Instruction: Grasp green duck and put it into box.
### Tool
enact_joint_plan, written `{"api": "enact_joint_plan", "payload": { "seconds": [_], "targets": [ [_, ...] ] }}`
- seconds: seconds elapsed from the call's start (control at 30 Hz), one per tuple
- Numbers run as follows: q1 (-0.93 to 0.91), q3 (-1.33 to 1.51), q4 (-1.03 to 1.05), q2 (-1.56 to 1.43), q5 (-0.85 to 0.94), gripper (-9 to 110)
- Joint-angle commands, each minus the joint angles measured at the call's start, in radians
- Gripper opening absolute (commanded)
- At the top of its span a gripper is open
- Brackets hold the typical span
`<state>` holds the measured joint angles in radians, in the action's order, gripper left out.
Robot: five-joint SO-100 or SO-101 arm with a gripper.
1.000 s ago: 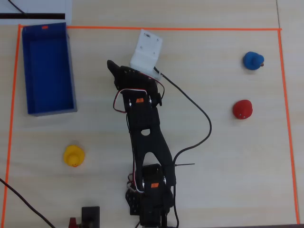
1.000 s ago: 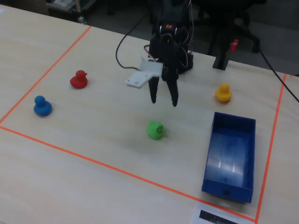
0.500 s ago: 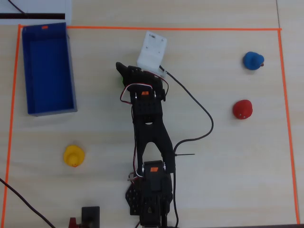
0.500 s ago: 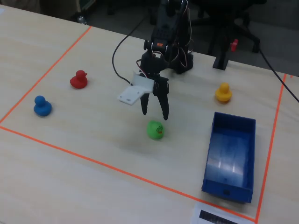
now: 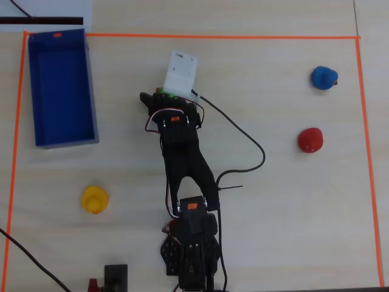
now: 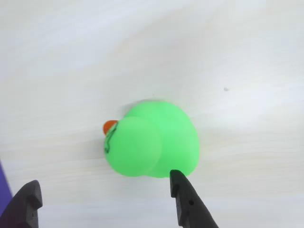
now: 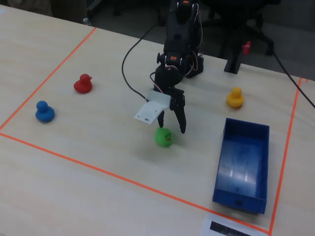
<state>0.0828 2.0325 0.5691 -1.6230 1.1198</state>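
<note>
The green duck (image 6: 152, 140) sits on the pale table, its orange beak pointing left in the wrist view. It also shows in the fixed view (image 7: 163, 137), and only as a green sliver under the arm in the overhead view (image 5: 166, 93). My gripper (image 6: 103, 178) is open, jaws wide apart, with the duck just beyond the tips and the right fingertip (image 6: 178, 183) at its lower edge. The gripper (image 7: 171, 125) hovers right over the duck and holds nothing. The blue box (image 5: 90, 91) lies at the table's left in the overhead view and at the right in the fixed view (image 7: 243, 157).
A yellow duck (image 5: 95, 199) sits below the box. A blue duck (image 5: 323, 77) and a red duck (image 5: 310, 140) sit at the far right. Orange tape (image 5: 219, 37) frames the work area. A black cable (image 5: 249, 137) loops to the right of the arm.
</note>
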Motion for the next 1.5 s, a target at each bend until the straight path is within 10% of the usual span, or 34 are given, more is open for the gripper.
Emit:
{"api": "enact_joint_plan", "payload": {
  "seconds": [0.0, 1.03, 1.27, 1.47],
  "targets": [
    [0.012, -0.018, -0.044, 0.003, -0.012, 35],
    [-0.02, -0.061, -0.141, 0.058, -0.037, 33],
    [0.014, -0.035, -0.16, 0.081, -0.031, 0],
    [0.023, -0.067, -0.097, 0.081, -0.032, 0]
  ]
}}
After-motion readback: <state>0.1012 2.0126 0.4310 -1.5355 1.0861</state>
